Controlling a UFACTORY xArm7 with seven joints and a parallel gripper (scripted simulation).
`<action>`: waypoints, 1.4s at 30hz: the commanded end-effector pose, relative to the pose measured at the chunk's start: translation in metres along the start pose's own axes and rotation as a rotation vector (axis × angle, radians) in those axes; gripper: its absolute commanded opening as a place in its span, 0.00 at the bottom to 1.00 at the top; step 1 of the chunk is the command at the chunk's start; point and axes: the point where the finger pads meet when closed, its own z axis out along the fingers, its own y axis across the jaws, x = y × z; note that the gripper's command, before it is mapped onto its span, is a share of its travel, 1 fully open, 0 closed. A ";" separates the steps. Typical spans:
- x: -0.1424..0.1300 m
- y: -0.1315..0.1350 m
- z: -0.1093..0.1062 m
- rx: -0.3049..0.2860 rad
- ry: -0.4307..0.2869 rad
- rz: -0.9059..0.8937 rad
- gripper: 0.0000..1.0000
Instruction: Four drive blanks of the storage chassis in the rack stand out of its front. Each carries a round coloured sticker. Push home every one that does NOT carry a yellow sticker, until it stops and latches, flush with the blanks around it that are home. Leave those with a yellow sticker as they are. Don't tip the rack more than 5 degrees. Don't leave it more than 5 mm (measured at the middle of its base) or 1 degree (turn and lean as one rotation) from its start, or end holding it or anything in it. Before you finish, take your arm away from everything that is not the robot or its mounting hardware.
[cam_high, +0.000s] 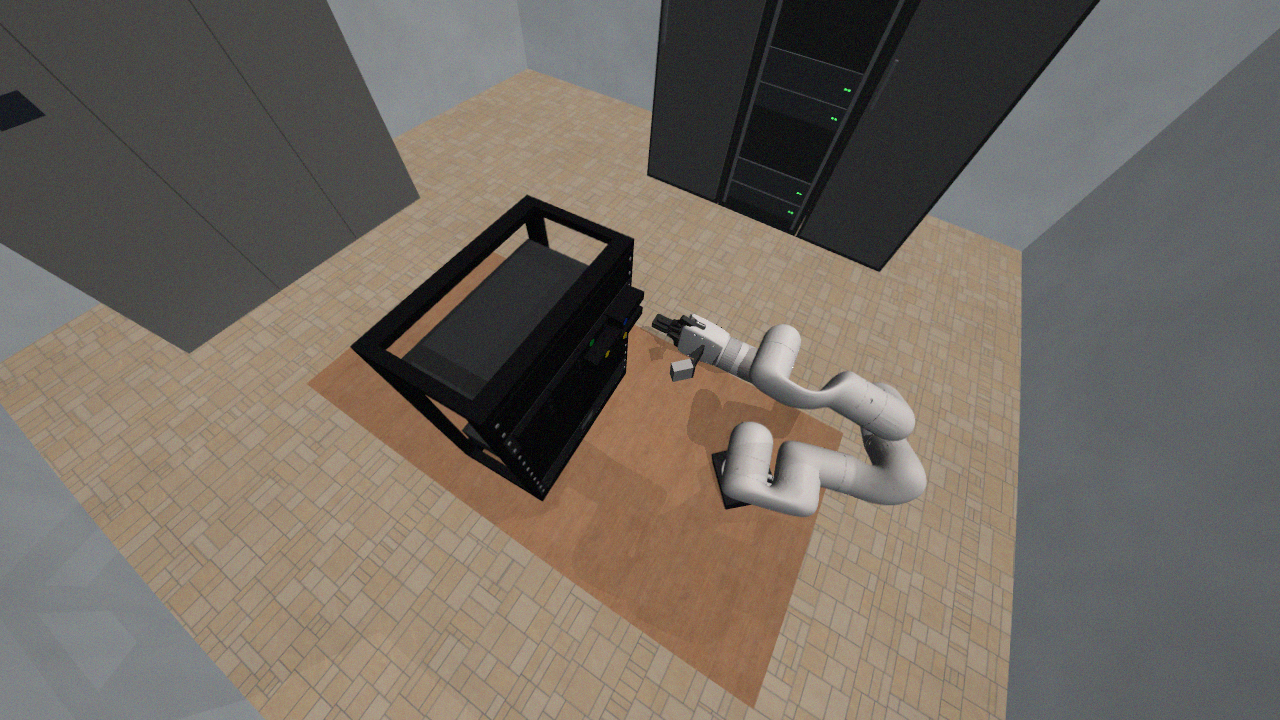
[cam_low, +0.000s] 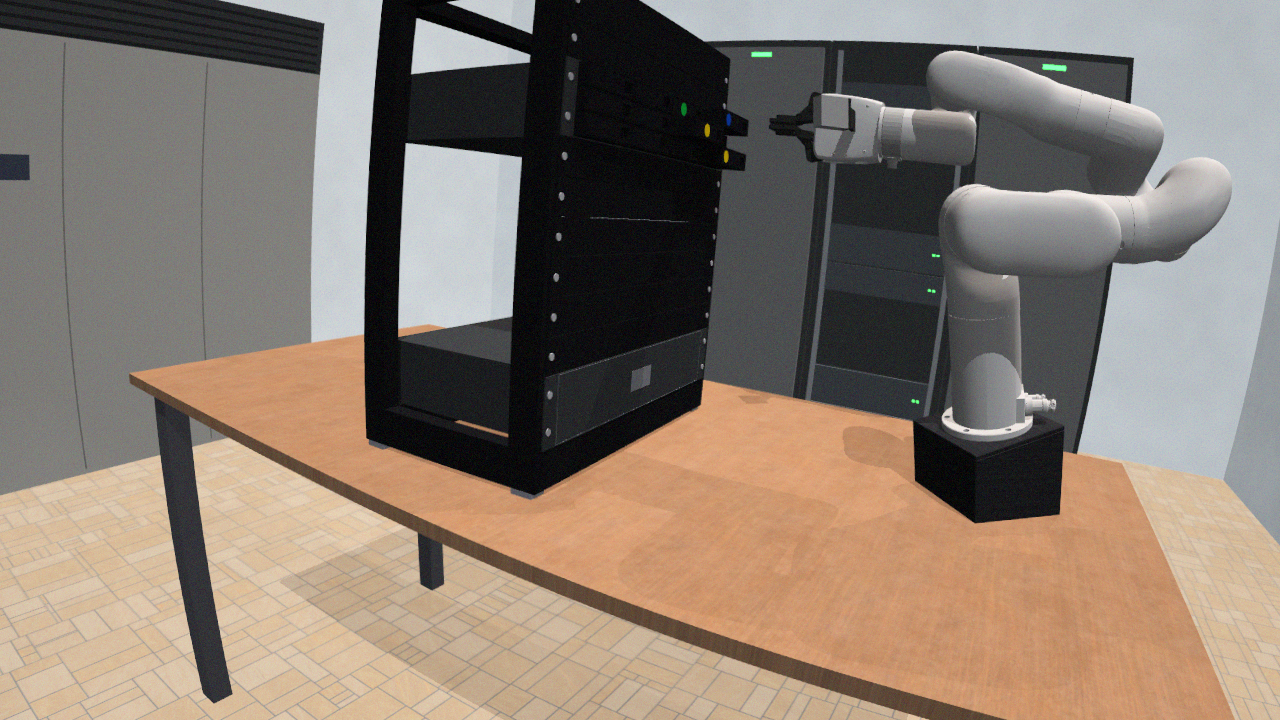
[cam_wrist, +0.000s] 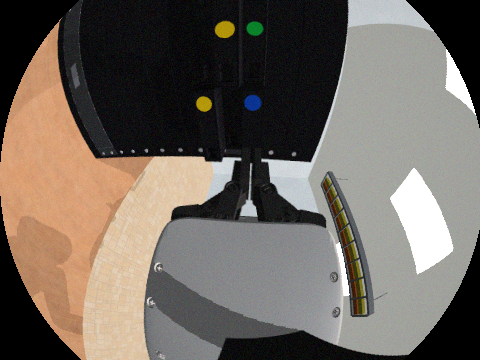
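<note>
The black rack (cam_high: 438, 275) (cam_low: 386, 223) (cam_wrist: 147, 74) stands on the wooden table (cam_low: 716, 537) (cam_high: 644, 537). Near its top front are the drive blanks with round stickers: green (cam_low: 683, 109) (cam_wrist: 255, 28), upper yellow (cam_low: 707, 130) (cam_wrist: 224, 30), blue (cam_low: 729, 118) (cam_wrist: 252, 102) and lower yellow (cam_low: 726, 157) (cam_wrist: 204, 103). The blue and lower yellow blanks plainly jut out of the front at the rack's right edge. My gripper (cam_low: 775, 124) (cam_high: 656, 323) (cam_wrist: 251, 159) is shut and empty. It points level at the blue-sticker blank, a short gap in front of it, not touching.
My arm's black base block (cam_low: 989, 470) sits on the table to the right of the rack. Tall dark server cabinets (cam_low: 859, 268) (cam_high: 805, 116) stand behind the table. Grey cabinets (cam_low: 134, 250) line the left wall.
</note>
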 end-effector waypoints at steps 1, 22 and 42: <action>0.000 0.001 0.014 -0.001 -0.001 -0.001 0.00; 0.000 0.001 0.050 -0.001 -0.001 -0.001 0.00; -0.001 0.001 0.060 -0.001 -0.001 -0.001 0.00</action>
